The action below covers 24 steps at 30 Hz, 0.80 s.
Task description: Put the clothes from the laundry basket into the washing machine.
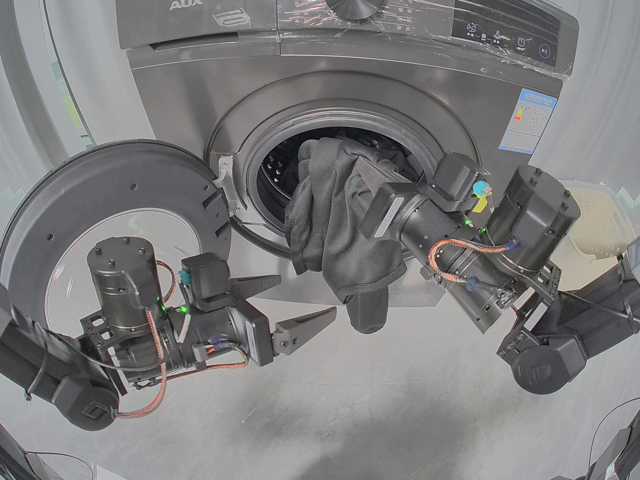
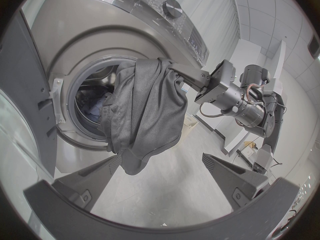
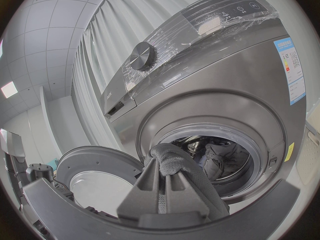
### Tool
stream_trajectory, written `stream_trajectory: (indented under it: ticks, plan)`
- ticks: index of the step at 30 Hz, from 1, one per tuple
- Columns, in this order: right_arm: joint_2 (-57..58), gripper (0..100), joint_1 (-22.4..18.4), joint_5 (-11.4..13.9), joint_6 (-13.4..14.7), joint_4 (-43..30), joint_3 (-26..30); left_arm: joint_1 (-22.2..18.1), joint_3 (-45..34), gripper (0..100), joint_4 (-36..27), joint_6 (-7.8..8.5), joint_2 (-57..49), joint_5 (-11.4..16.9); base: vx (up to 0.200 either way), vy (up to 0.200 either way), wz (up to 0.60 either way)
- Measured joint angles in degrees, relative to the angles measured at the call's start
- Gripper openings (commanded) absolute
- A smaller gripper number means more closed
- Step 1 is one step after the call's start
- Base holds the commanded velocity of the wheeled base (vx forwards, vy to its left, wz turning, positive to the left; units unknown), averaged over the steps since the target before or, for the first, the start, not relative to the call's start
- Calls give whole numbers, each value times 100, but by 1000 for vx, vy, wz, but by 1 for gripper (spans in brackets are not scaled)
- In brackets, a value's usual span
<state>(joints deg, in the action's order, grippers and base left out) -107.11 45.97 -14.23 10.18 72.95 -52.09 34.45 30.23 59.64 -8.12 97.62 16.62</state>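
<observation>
Head view, right gripper (image 1: 365, 168): clamped on a dark garment (image 1: 333, 228) at the mouth of the washing machine (image 1: 200, 81).
Head view, dark garment: bunched at the round opening, with most of it hanging out over the lower rim and down the front panel.
Head view, left gripper (image 1: 307, 295): fingers apart and holding nothing, low beside the open door (image 1: 100, 188).
Head view, laundry basket (image 1: 593, 228): pale, on the robot's right of the machine, with its inside mostly hidden behind the right arm.
Left wrist view, dark garment (image 2: 146, 110): draped from the right gripper across the opening. Its lowest fold was close to one left finger, and contact could not be told.
Left wrist view, drum (image 2: 87, 84): other clothes (image 2: 93, 105) lay inside.
Right wrist view, right gripper (image 3: 161, 170): fingers pressed together with fabric pinched between them.
Right wrist view, other clothes (image 3: 220, 160): a grey heap sat deep in the drum.
Progress: some laundry appeared loaded already, and this piece was only at the threshold.
Left to do: likely carry it deeper, let go and tuck in the hanging part. Whether the basket held more could not be told.
</observation>
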Motion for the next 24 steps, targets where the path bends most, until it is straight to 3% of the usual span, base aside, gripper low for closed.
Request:
stream_trajectory:
  ticks: [7,18,24]
  plan:
    - [18,0,5,0,0,-1,17,80,413,100,9,-151,474,-11,0,0,0]
    - [20,0,11,0,0,-1,24,107,992,100,310,-213,1189,-44,0,0,0]
    - [20,0,24,0,0,-1,24,99,1298,100,660,-222,1608,-208,0,0,0]
